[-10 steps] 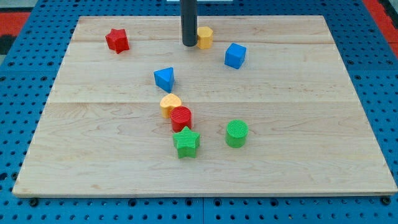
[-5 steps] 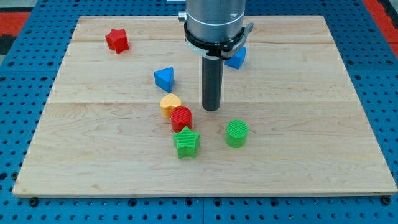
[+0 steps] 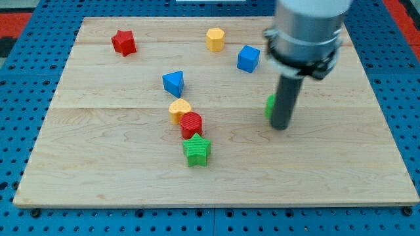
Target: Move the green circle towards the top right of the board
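Observation:
The green circle [image 3: 270,106] is right of the board's middle, mostly hidden behind my rod; only its left edge shows. My tip [image 3: 280,126] is down on the board, touching the green circle on its lower right side. The arm's grey body fills the view's top right.
A red star [image 3: 123,42] lies at top left, a yellow hexagon [image 3: 215,39] at top centre, a blue cube [image 3: 248,58] beside it. A blue triangle [image 3: 174,83], yellow block [image 3: 179,110], red circle [image 3: 191,124] and green star [image 3: 197,150] run down the middle of the wooden board [image 3: 98,170].
My tip swept from the top centre down to the middle, then right. The green circle has shifted up and to the right from its earlier spot.

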Controlling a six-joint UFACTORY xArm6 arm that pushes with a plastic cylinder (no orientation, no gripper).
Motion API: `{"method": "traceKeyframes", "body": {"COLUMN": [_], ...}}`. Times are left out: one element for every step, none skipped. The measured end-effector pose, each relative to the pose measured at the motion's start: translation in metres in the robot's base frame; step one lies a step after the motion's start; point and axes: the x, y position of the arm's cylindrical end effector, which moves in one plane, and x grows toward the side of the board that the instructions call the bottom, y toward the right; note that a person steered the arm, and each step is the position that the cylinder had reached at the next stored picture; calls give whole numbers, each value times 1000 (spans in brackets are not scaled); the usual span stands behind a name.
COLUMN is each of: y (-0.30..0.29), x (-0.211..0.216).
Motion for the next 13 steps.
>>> {"method": "traceKeyframes", "body": {"y": [31, 32, 33, 36, -9, -24, -26, -26, -26, -11, -7, -7, -15], "x": [-31, -33, -27, 66, 70, 57, -18, -39, -39, -77, -79, -96, -80]}}
